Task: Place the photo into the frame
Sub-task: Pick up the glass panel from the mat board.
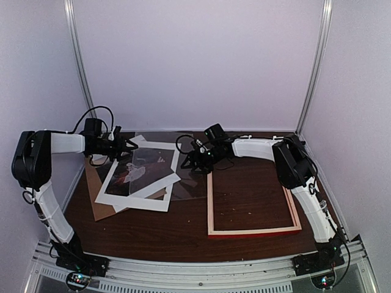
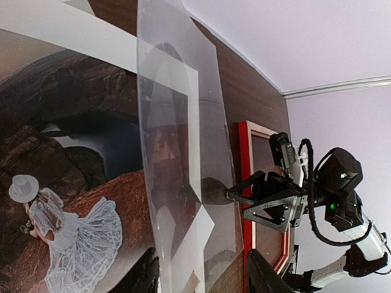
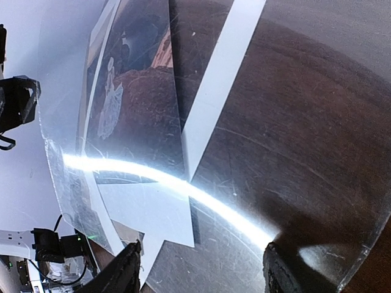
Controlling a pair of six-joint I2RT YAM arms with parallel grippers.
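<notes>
The photo, a dark landscape with a white-dressed figure, lies flat at the left of the table under a white mat. The red frame lies face down at the right, and its red edge also shows in the left wrist view. A clear sheet spans the gap between the two grippers. Its near edge is raised and sits between the fingers of my left gripper, whose jaws stand apart. My right gripper is open over the sheet's far side. One right fingertip touches the sheet.
A brown backing board lies under the mat at the left. White walls with metal posts close in the table at the back and on both sides. The arm bases are bolted to a metal rail at the near edge.
</notes>
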